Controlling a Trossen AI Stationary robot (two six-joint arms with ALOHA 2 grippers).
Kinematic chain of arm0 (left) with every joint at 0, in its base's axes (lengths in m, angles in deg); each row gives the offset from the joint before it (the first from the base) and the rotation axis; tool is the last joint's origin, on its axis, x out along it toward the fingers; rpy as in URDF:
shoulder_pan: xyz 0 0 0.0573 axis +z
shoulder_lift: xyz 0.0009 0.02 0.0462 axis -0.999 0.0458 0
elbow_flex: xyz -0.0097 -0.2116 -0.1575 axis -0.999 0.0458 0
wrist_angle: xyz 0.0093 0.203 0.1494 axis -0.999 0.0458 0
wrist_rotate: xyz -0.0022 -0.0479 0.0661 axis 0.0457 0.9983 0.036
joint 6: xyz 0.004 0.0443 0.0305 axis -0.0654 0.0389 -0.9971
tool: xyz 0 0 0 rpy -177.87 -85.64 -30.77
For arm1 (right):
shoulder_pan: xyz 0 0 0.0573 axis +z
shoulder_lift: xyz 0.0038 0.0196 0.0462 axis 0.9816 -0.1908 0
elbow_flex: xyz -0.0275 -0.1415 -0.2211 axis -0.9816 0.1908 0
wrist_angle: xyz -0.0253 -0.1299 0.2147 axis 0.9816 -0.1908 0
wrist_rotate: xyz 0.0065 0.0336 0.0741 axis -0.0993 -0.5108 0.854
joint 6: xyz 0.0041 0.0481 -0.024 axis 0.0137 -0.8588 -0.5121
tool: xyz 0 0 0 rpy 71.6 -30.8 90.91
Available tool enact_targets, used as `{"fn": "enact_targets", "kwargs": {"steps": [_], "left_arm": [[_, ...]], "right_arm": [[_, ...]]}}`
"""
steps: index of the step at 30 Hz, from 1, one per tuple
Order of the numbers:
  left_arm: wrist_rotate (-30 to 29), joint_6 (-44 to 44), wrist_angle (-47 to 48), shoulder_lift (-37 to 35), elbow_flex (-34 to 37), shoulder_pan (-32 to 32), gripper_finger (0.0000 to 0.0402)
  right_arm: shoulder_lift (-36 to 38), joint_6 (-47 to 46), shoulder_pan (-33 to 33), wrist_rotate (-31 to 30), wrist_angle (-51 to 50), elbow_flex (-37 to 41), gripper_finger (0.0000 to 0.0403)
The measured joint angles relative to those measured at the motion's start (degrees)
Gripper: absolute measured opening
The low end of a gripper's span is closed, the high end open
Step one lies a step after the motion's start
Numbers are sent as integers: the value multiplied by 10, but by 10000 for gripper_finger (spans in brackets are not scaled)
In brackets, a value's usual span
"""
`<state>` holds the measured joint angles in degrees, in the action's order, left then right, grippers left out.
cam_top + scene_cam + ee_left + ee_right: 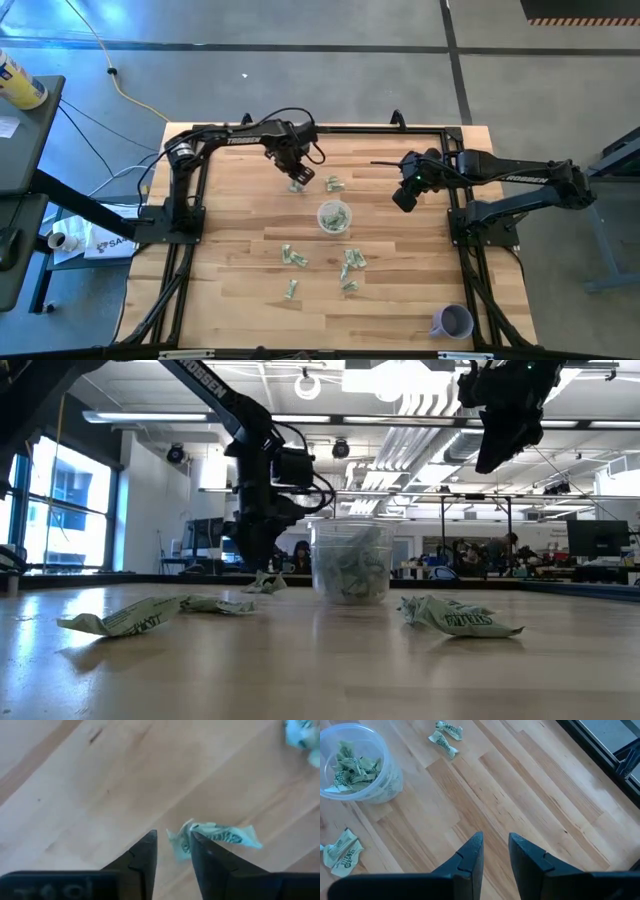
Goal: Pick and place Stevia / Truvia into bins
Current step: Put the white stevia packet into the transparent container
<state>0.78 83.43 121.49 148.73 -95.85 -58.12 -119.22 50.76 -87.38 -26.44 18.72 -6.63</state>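
Left gripper (pixel 172 851) low over the wooden table (pixel 240 250), fingers narrowly parted, straddling one end of a crumpled green-and-white sweetener packet (pixel 220 836); grip not certain. Clear cup (pixel 334 217) just beside it, holding packets. More packets (pixel 294 257) loose on the table. Right gripper (pixel 495 852) raised, slightly parted, empty. Lavender cup (pixel 453 321) at the table corner.

A lavender cup (pixel 453 321) stands at one corner of a pale wooden table (pixel 240 290), while a yellow cable (pixel 110 62) trails across the grey floor (pixel 330 25). Beyond, monitors (pixel 598 538) line desks under ceiling lights (pixel 385 377).
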Motion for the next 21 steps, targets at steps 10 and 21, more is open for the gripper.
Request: {"fn": "enact_targets", "kwargs": {"steps": [10, 21], "left_arm": [[1, -21, -20, 24, 0, 0, 67], [-12, -32, -20, 16, 0, 0, 27]], "right_arm": [[0, -1, 0, -2, 0, 0, 83], [0, 0, 0, -4, 0, 0, 83]]}}
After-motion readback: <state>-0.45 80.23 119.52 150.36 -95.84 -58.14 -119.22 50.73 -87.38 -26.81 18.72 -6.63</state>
